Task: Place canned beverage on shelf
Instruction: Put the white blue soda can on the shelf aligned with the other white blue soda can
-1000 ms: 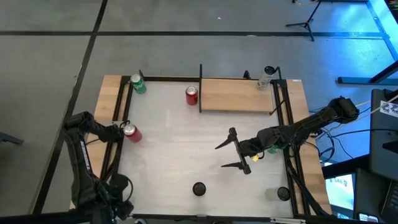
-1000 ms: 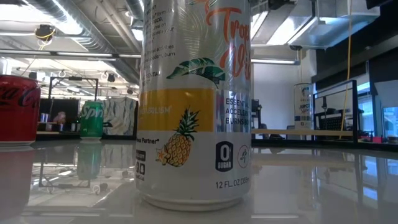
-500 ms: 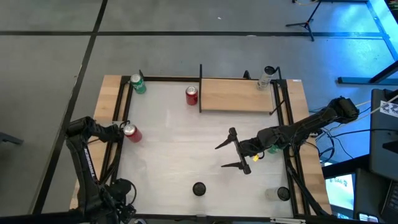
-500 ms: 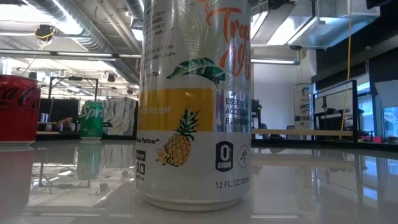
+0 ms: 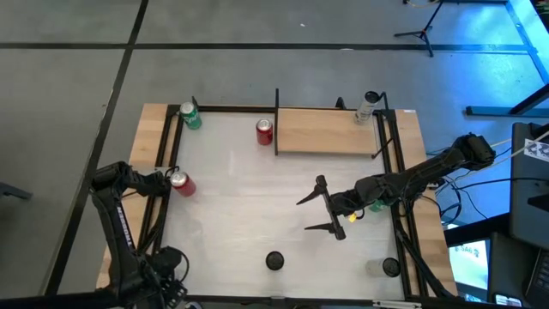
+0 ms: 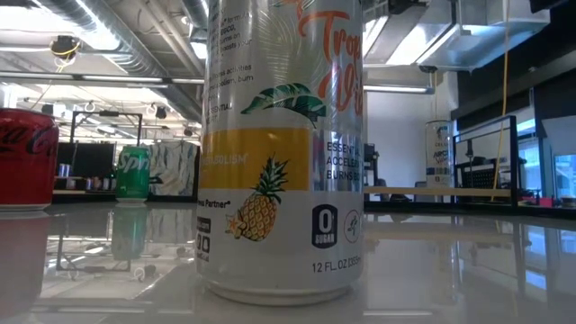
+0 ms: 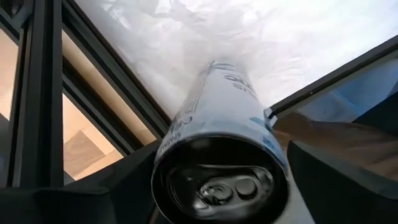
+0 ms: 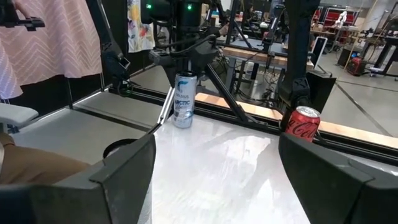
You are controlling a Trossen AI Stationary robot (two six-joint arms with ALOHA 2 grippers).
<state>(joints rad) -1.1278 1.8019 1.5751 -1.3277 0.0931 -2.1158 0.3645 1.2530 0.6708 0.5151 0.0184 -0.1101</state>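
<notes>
Standing well in front of the shelf (image 5: 326, 130), toward its left end, a pineapple can (image 6: 279, 153) fills the low view; farther in, the right gripper (image 5: 321, 211) hangs over the table in front of the shelf's middle, fingers spread wide with nothing between them; well to the shelf's left, at the table's edge rail, the left gripper (image 5: 165, 181) is closing round a slim can (image 7: 219, 130), a finger to each side but not yet shut on it; that can stands upright on the table, not on the shelf; a red can (image 5: 180, 182) sits just beside it; a second red can (image 5: 264, 130) stands just off the shelf's left end; a green can (image 5: 190, 116) stands farther left; a pale can (image 5: 367, 107) stands at the shelf's far right corner.
</notes>
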